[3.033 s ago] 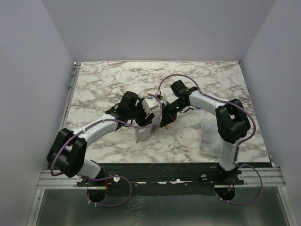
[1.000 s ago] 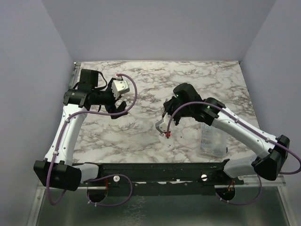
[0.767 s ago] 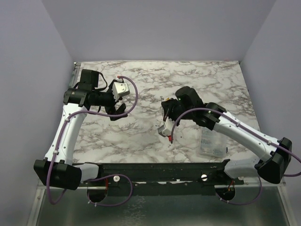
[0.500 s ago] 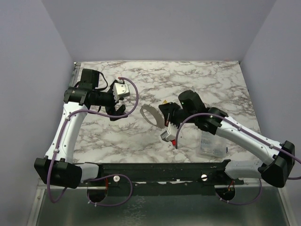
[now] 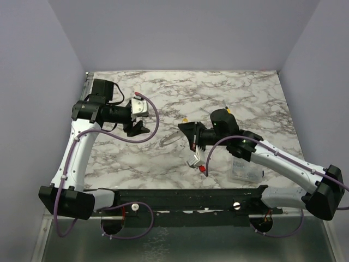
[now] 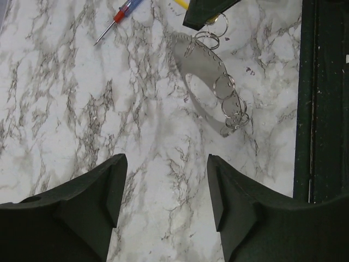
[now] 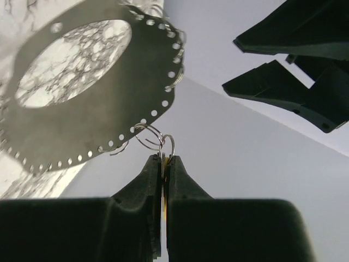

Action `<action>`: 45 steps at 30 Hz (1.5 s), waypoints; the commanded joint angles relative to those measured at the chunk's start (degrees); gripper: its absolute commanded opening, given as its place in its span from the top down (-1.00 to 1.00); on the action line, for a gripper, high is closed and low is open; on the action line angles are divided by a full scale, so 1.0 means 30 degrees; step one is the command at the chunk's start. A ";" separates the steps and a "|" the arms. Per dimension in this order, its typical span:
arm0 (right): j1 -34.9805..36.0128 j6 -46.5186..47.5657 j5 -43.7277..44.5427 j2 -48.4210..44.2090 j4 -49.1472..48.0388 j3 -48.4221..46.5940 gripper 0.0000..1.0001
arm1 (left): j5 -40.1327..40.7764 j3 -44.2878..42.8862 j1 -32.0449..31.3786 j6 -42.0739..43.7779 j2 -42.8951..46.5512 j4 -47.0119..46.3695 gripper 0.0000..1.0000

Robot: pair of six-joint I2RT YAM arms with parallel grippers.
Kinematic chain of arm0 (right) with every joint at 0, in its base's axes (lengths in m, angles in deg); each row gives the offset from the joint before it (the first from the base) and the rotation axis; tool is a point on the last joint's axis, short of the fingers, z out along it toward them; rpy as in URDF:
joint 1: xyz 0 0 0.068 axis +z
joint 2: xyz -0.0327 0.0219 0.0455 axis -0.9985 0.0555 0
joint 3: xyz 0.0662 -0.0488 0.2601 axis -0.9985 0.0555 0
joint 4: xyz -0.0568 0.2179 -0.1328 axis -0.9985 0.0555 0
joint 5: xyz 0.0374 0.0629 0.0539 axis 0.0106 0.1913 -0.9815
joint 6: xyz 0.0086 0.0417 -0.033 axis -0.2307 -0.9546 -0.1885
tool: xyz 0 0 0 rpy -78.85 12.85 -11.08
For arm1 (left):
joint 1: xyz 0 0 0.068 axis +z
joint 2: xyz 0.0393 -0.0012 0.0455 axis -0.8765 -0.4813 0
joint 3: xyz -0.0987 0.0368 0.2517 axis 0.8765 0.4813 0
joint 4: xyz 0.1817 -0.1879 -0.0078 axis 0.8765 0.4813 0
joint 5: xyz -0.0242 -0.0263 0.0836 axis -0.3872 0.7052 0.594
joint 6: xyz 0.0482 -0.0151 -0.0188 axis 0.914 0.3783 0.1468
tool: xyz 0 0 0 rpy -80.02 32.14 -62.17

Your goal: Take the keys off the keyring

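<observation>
Grey metal keyring, a flat perforated hoop, hangs tilted above the middle of the marble table, well in from every edge, dangling by a small wire ring that the right gripper pinches with its fingers pressed together. A yellow sliver shows between those fingers, too thin to tell if it's a key. Left gripper sits toward the table's left edge, jaws partway apart, holding nothing, pointed at the keyring.
</observation>
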State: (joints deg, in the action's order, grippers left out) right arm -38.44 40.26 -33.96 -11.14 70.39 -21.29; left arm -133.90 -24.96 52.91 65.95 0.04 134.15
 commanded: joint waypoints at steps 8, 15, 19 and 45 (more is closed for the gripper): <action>0.0150 0.6452 -0.5837 -0.0693 -0.7934 0.2755 0.99 | -0.4131 0.2152 0.0001 0.5342 0.1455 0.0433 -0.09; 0.0134 0.6501 -0.7068 -0.0041 -1.0542 0.3396 0.99 | -0.4258 0.2674 -0.1270 0.4944 0.1707 0.0388 0.02; 0.0141 0.6468 -0.7490 0.0154 -1.1480 0.3814 0.99 | -0.4422 0.3257 -0.1891 0.3979 0.1846 -0.0473 0.07; 0.0135 0.6785 -0.7846 0.0248 -1.1880 0.4185 0.99 | -0.4349 0.3451 -0.4486 -0.0468 0.2031 -0.4091 0.20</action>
State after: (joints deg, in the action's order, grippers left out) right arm -38.39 40.74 -56.17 -10.31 37.38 -9.12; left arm -144.43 -15.78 39.82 70.04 5.24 126.46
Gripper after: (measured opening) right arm 0.058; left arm 0.418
